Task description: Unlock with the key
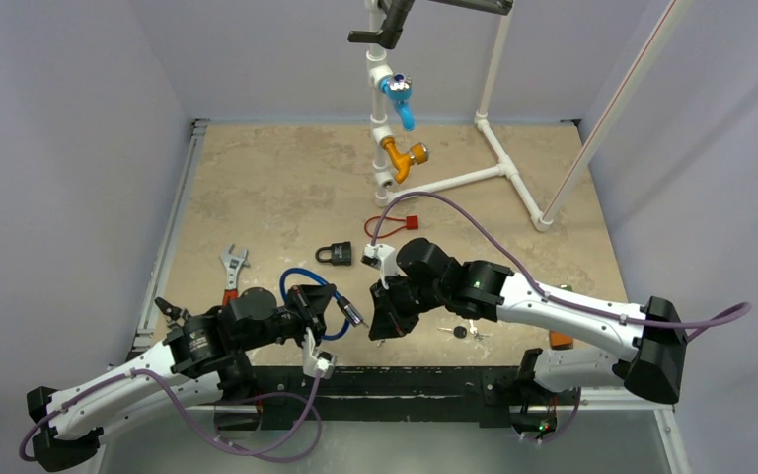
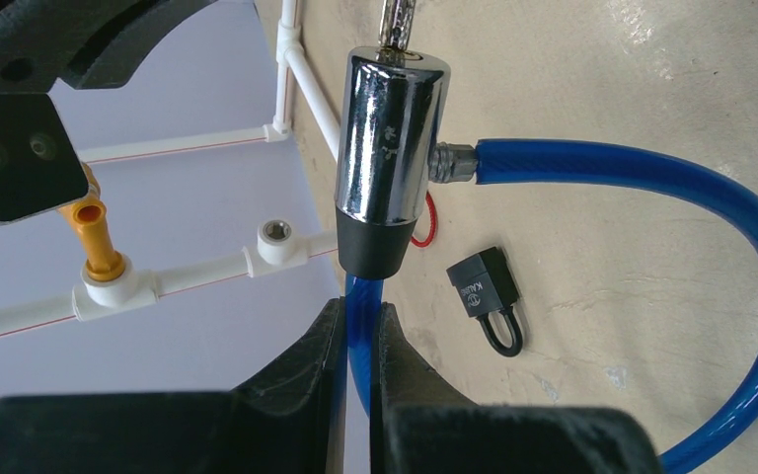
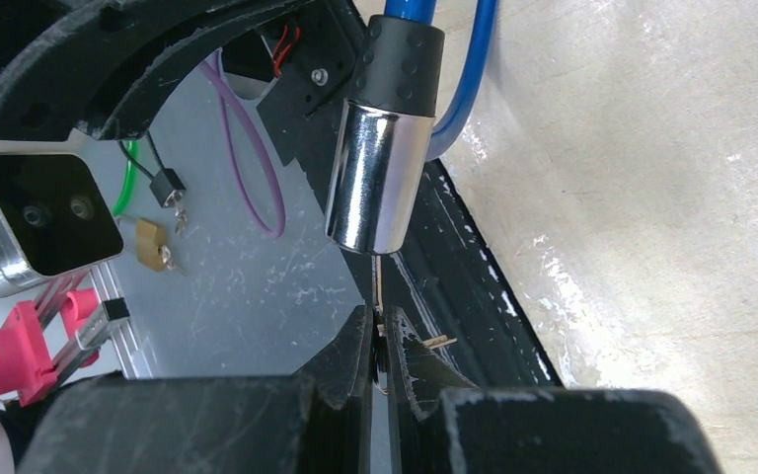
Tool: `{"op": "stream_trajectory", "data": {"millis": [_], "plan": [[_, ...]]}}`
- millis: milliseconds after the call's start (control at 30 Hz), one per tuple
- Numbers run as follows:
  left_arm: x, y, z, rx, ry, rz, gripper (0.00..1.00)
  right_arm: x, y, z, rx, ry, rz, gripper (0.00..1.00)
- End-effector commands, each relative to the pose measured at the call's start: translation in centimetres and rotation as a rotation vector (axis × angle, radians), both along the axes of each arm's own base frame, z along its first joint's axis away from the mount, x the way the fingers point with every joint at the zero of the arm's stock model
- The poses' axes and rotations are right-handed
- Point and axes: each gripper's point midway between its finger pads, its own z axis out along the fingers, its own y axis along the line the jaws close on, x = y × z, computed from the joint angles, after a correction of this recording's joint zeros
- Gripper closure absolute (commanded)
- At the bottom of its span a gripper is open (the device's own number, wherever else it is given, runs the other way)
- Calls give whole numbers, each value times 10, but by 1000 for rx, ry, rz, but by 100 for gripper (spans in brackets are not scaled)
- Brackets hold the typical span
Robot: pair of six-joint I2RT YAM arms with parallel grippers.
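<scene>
My left gripper point(image 2: 357, 321) is shut on the blue cable point(image 2: 632, 168) of a cable lock, just below its chrome cylinder point(image 2: 387, 148), and holds it above the table. In the top view the blue cable point(image 1: 301, 276) loops by the left gripper point(image 1: 328, 308). My right gripper point(image 3: 379, 331) is shut on a key point(image 3: 376, 286) whose blade enters the end of the chrome cylinder point(image 3: 375, 178). In the top view the right gripper point(image 1: 383, 318) faces the cylinder tip point(image 1: 353, 314). The key shaft point(image 2: 395, 20) shows at the cylinder's top in the left wrist view.
A small black padlock point(image 1: 335, 254) lies mid-table, also in the left wrist view point(image 2: 487, 293). A red cable seal point(image 1: 395, 223), an adjustable wrench point(image 1: 232, 267), spare keys point(image 1: 466, 333) and a white pipe frame with blue point(image 1: 397, 97) and yellow valves point(image 1: 402, 158) stand around.
</scene>
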Motion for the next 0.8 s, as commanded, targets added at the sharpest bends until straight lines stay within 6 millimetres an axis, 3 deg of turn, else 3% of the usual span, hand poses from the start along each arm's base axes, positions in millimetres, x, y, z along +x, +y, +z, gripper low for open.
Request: {"op": "stream_trajectory", "data": {"millis": [0,400,767], "plan": [[0,-9,21,-63,-44,-28,100,2,9,13,44,-31,28,100],[-3,-10,19,-52,-44,-47,100,5,13,14,39,-40,28,100],[-2,-8,13,-39,-35,-34,100,-10,5,15,35,-35,51,100]]}}
